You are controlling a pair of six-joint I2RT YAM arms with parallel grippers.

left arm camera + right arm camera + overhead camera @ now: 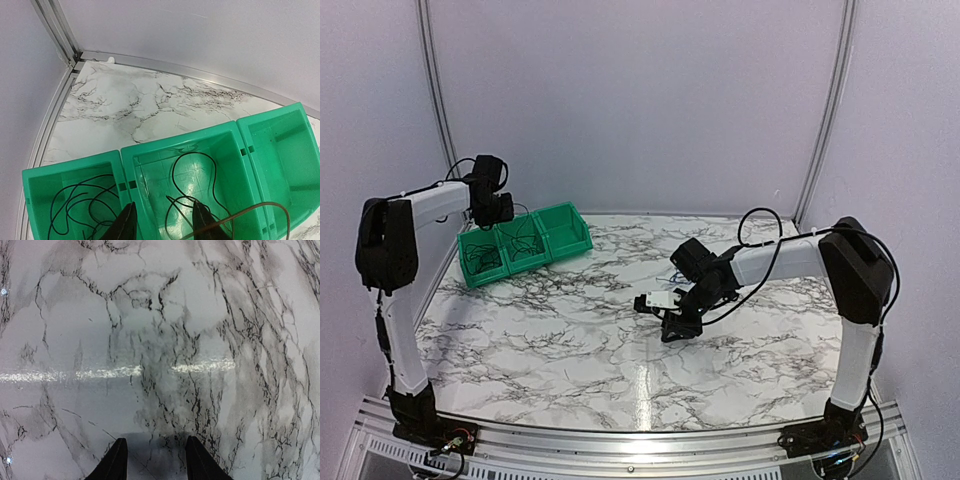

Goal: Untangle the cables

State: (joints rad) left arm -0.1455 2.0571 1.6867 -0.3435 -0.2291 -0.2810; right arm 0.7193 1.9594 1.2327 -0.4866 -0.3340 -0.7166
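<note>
Cables (75, 197) lie in a green bin (227, 131) at the far left of the desk (570, 350); they are thin and black.

Nearest, the right arm (790, 258) goes up from the near edge of the desk and bends at the elbow. It comes back down toward the middle, so the right pincer (157, 440) hangs low over bare marble. Its fingers are spread and nothing is between them. A small white part (655, 300) sits just beside this pincer in the top view; I cannot tell what it is.

Farther away, the left arm (425, 205) rises from its base and reaches forward over the bin. The left pincer (163, 205) points down above the left side of the middle compartment. Its fingers are also spread, and I see nothing pinched between them. Only the finger tips show in the wrist view.

In the left compartment the wires make a loose tangle of several loops, cut off by the lower edge of the picture. In the middle compartment one wire forms a tall loop with smaller curls at its foot. A blurred brownish line (250, 207) crosses the lower right corner of the left wrist view; what it is, I cannot tell.
</note>
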